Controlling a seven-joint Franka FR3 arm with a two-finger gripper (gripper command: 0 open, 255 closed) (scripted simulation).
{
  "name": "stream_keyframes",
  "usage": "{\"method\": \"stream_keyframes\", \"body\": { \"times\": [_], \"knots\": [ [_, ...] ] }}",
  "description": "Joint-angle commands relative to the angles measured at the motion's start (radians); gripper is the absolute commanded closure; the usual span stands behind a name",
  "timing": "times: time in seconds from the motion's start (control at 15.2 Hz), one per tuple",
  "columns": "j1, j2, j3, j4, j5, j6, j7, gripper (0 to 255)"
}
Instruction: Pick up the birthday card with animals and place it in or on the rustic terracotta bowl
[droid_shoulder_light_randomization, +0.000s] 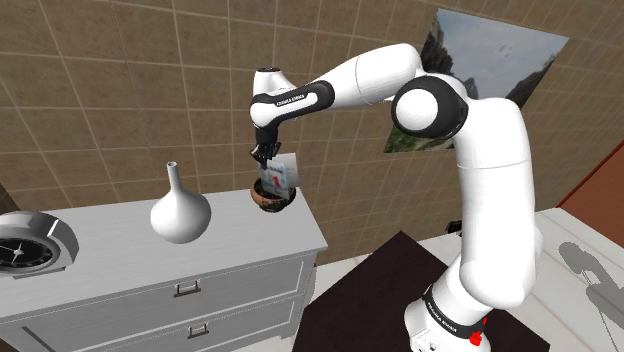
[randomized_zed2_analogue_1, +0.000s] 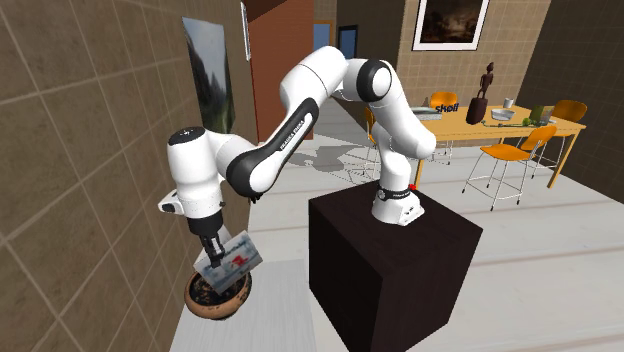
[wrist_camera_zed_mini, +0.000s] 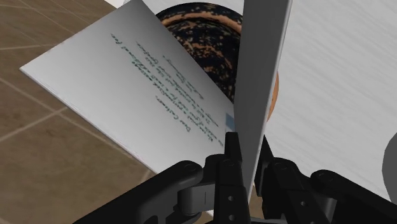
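Shoulder view: gripper (droid_shoulder_light_randomization: 265, 158) pointed down, closed narrow on the birthday card (droid_shoulder_light_randomization: 281, 176). Card off the surface, hanging at 12 o'clock of the terracotta bowl (droid_shoulder_light_randomization: 272, 199), lower edge just above the rim or touching it; cannot tell which. Bowl on the grey dresser (droid_shoulder_light_randomization: 120, 250), near the far corner at the top's 3 o'clock end. White vase (droid_shoulder_light_randomization: 180, 212) at 9 o'clock of the bowl, well apart. Round clock (droid_shoulder_light_randomization: 24, 250) farther out at 9 o'clock, at the picture's edge.

Second exterior view: gripper (randomized_zed2_analogue_1: 211, 255) straight over the bowl (randomized_zed2_analogue_1: 217, 298). Card (randomized_zed2_analogue_1: 233, 256) tilted, spreading toward 3 o'clock of the fingers, coloured print on its face. Black stand (randomized_zed2_analogue_1: 390, 262) at 3 o'clock of the bowl, apart from it.

Wrist view: card (wrist_camera_zed_mini: 130, 95) opened in a V. One leaf edge-on, pinched between the two fingers (wrist_camera_zed_mini: 232, 156) near its lower edge. Other leaf fanned out to one side, free of the fingers, lines of green text on it. Bowl (wrist_camera_zed_mini: 202, 24), dark speckled inside with an orange rim, beyond the fingertips and behind the card.
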Motion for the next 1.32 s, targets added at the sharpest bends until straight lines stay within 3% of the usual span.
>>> {"method": "stream_keyframes", "body": {
  "times": [0.0, 0.4, 0.46, 0.79, 1.06, 1.25],
  "knots": [
    [0.001, 0.003, 0.000, 0.000, -0.001, 0.004, 0.001, 255],
    [0.001, 0.003, 0.000, 0.000, -0.001, 0.004, 0.001, 255],
    [0.001, 0.004, 0.000, 0.000, -0.001, 0.004, 0.001, 0],
    [0.001, 0.003, 0.000, 0.000, -0.001, 0.004, 0.001, 0],
    [0.001, -0.050, 0.005, 0.046, 0.008, -0.094, -0.005, 0],
    [0.001, -0.050, 0.005, 0.046, 0.008, -0.094, -0.005, 0]
  ]
}}
